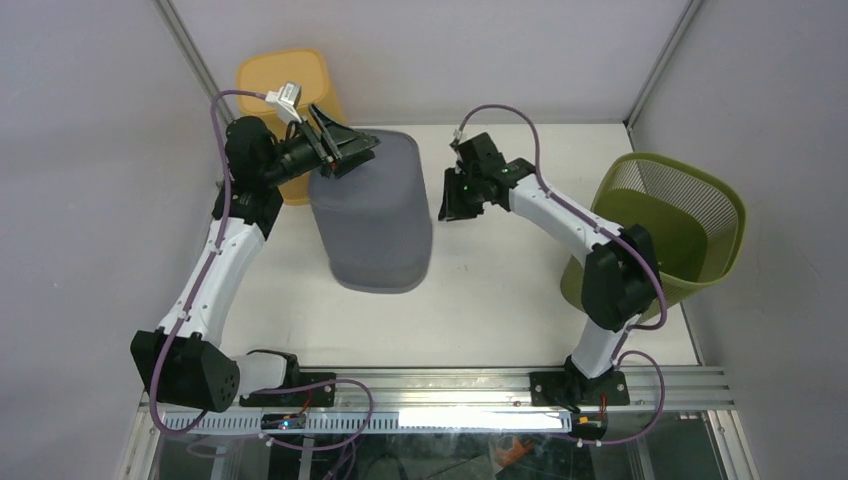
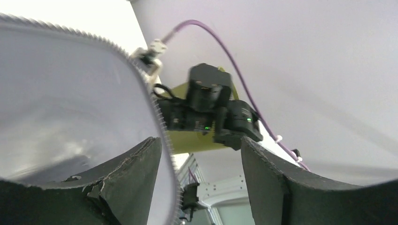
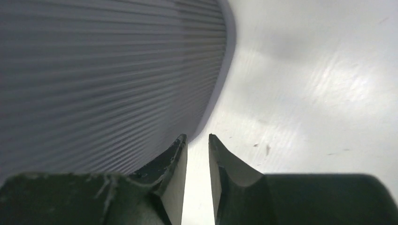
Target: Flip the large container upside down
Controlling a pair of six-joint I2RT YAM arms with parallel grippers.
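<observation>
The large grey ribbed container (image 1: 372, 215) stands mid-table, and the face turned up looks closed. My left gripper (image 1: 345, 158) is open at its far top edge. In the left wrist view (image 2: 199, 145) one finger lies over the smooth grey face (image 2: 70, 103) and the ribbed edge runs between the jaws, not clamped. My right gripper (image 1: 458, 200) is low beside the container's right wall. In the right wrist view (image 3: 197, 137) its jaws are nearly together with a thin gap, holding nothing, and the ribbed wall (image 3: 94, 70) is just left of them.
An orange bin (image 1: 285, 85) stands at the back left behind the left arm. A green mesh basket (image 1: 665, 225) leans at the right table edge, behind the right arm's elbow. The white table (image 1: 500, 290) has bare room in front of the container.
</observation>
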